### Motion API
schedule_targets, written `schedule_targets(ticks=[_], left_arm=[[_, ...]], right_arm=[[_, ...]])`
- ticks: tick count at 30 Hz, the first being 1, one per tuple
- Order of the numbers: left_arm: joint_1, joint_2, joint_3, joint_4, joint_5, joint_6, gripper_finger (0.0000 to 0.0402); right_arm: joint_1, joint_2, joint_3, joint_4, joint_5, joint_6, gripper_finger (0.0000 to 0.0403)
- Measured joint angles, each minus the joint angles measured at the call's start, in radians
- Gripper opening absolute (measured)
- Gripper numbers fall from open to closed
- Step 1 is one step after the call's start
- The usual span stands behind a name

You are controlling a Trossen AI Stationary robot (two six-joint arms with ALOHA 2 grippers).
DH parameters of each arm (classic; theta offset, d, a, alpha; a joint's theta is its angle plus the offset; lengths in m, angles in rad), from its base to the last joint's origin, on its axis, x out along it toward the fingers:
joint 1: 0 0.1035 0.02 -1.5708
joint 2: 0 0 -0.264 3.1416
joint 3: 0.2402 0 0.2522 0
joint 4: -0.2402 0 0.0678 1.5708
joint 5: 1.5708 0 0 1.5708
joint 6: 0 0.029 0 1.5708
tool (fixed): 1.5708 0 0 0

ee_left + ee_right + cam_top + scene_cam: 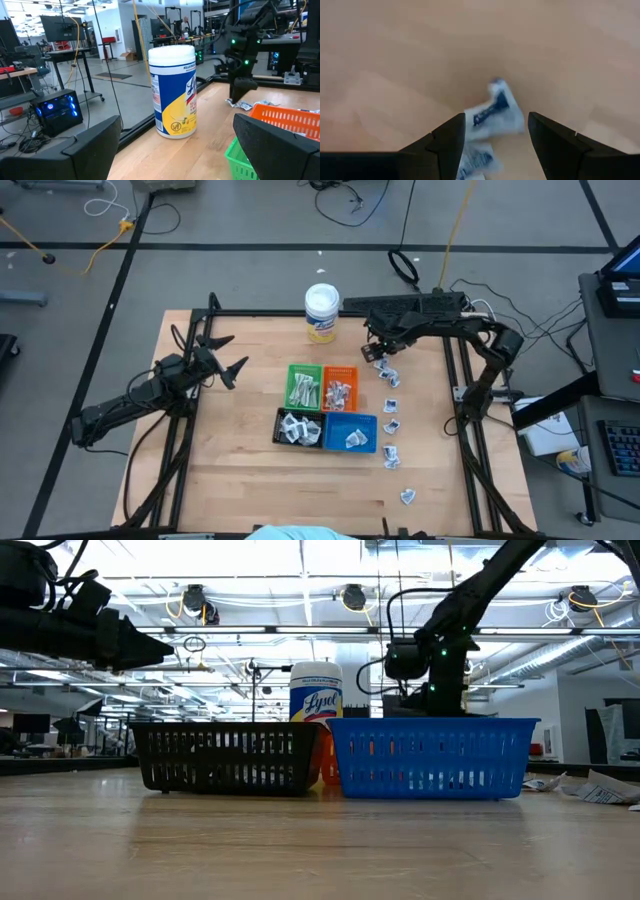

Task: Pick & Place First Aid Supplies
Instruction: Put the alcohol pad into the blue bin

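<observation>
My right gripper [495, 137] hangs open just above the table, a crumpled white packet [495, 112] with dark blue print lying between its fingers, a second one [475, 160] overlapping it. From above, that gripper [378, 352] sits at two o'clock from the four trays, at the top of a loose line of packets [391, 425] running down past the blue tray [350, 432] toward five o'clock. More packets fill the green tray [303, 387], orange tray [340, 388] and black tray [299, 428]. My left gripper [228, 355] waits, spread wide, at nine o'clock; the Lysol tub [321, 312] stands at twelve.
</observation>
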Motion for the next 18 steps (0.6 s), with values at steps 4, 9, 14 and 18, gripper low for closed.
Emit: schedule_targets(ticks=[4, 9, 14, 18], left_arm=[[0.0, 0.0, 0.0, 0.0, 0.0, 0.0, 0.0392], [0.0, 0.0, 0.0, 0.0, 0.0, 0.0, 0.0392], [0.0, 0.0, 0.0, 0.0, 0.0, 0.0, 0.0392], [0.0, 0.0, 0.0, 0.0, 0.0, 0.0, 0.0392]], right_arm=[[0.001, 0.022, -0.004, 0.027, 0.003, -0.03, 0.021], [0.001, 0.021, -0.004, 0.035, 0.002, -0.049, 0.0179], [-0.001, 0.021, -0.004, 0.033, -0.032, -0.027, 0.0084], [-0.001, 0.021, -0.004, 0.032, -0.05, -0.028, 0.0011]])
